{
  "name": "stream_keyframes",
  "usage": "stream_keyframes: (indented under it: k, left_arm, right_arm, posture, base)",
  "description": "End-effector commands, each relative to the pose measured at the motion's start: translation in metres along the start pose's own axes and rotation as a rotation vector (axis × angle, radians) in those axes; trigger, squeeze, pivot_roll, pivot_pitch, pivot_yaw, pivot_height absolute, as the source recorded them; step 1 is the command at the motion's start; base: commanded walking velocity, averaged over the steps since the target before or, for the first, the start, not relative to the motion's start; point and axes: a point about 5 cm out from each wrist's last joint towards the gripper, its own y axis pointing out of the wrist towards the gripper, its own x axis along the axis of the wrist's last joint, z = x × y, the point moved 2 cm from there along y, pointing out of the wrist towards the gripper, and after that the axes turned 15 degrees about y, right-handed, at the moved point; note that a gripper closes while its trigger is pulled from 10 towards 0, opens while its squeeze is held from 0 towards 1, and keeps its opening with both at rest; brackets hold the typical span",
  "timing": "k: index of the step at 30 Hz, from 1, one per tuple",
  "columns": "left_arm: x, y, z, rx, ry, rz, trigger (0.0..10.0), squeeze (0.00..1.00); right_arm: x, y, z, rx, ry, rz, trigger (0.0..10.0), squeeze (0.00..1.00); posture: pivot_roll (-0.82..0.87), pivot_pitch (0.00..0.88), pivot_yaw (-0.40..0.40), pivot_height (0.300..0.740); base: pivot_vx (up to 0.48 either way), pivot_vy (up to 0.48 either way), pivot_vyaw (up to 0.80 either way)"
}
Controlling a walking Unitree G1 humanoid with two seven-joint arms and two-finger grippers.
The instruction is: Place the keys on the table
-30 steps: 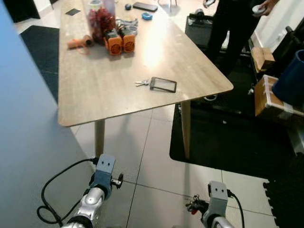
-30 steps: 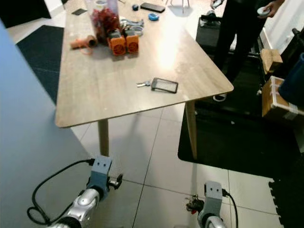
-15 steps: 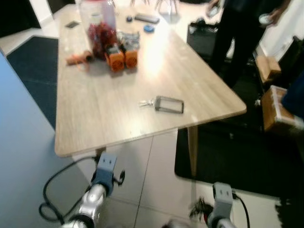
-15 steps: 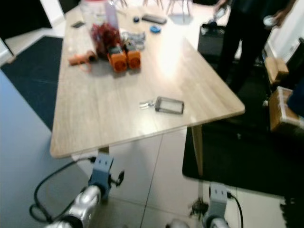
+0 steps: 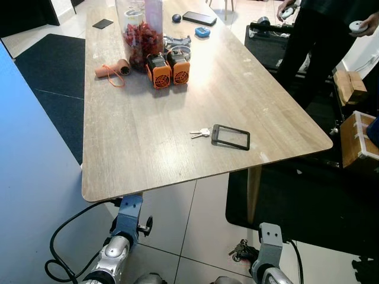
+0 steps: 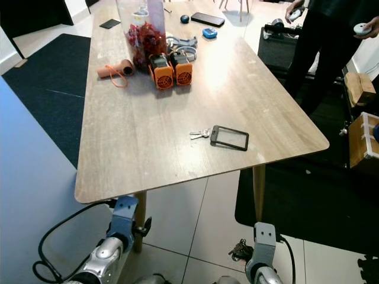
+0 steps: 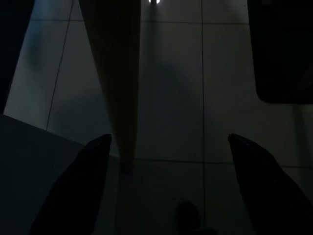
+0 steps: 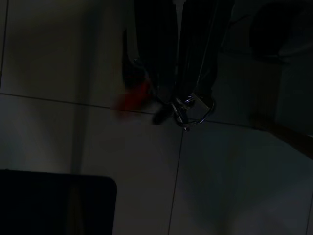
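Observation:
A bunch of keys (image 5: 239, 251) with a metal ring (image 8: 194, 108) and a red tag (image 8: 133, 99) hangs low over the tiled floor. My right gripper (image 8: 177, 95) is shut on it, fingers pressed together, below and in front of the table's near edge. The wooden table (image 5: 136, 148) stands just ahead. On it lie a few small keys (image 5: 200, 133) beside a black card holder (image 5: 231, 136). My left gripper (image 7: 168, 196) hangs open beside the table leg (image 7: 115, 73), with nothing between its fingers.
Two orange blocks (image 5: 169, 67), a jar of red things (image 5: 140, 34), an orange roll (image 5: 109, 70) and a phone (image 5: 199, 18) sit at the table's far end. A person (image 5: 314, 35) stands at the back right. Cardboard boxes (image 5: 355, 139) and a black mat (image 5: 296, 201) lie right; a blue panel (image 5: 29, 177) rises left.
The camera has moved closer to the table, whose near edge now comes just up to my left gripper. Both arms hang as before, the keys still in the right gripper.

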Motion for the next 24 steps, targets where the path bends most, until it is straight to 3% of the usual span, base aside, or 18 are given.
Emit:
stream_keyframes:
  k: [1, 18, 24]
  left_arm:
    - [-0.0012, -0.0008, 0.0023, 0.003, 0.010, 0.000, 10.0, 0.00]
    - [-0.0035, -0.0022, 0.0006, -0.012, 0.020, 0.000, 10.0, 0.00]
    - [-0.0047, -0.0022, 0.0015, -0.005, 0.001, 0.009, 10.0, 0.00]
  right_arm:
    - [-0.0061, -0.0024, -0.0037, -0.013, 0.005, 0.019, 10.0, 0.00]
    - [-0.0103, -0.0038, -0.0043, -0.018, 0.010, 0.026, 10.0, 0.00]
    - [-0.0101, -0.0039, -0.0048, -0.019, 0.009, 0.026, 10.0, 0.00]
  posture:
    - [0.04, 0.075, -0.015, 0.740]
    - [0.04, 0.067, -0.007, 0.740]
    - [0.04, 0.065, -0.005, 0.740]
  base:
    - [0.000, -0.334, 0.00]
    - [0.000, -0.470, 0.00]
    - [0.000, 0.000, 0.00]
